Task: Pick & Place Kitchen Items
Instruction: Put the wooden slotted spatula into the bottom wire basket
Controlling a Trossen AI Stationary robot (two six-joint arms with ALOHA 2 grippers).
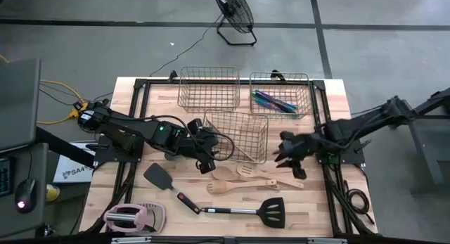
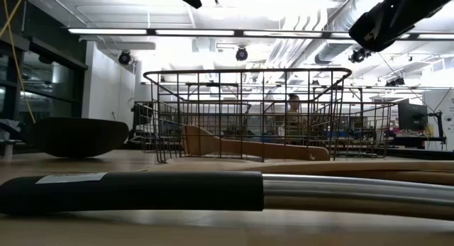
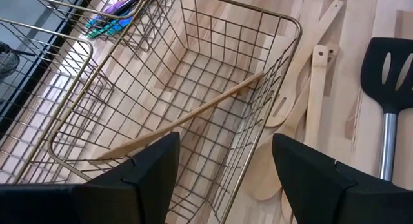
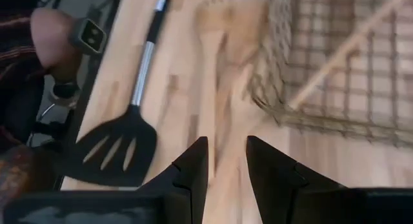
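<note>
High view first: the wooden bench has three copper wire baskets on it, and the middle basket has one pale wooden utensil lying slantwise inside, handle propped up against the wire wall. Just in front of that basket there's a loose pile of wooden spoons and spatulas, light unfinished wood, long flat handles, overlapping each other. Nearer the front edge sits a black slotted spatula with a shiny metal shaft and a black grip, and off to its left a second black spatula, solid blade. The back right basket holds the thin iridescent purple-teal pieces. A pink-and-white gadget is at the front left corner. The left hand hovers at the near left corner of the middle basket with its fingers spread wide, nothing between them. The right hand hangs over the wooden pile, fingers only narrowly apart and empty as far as I can see.
</note>
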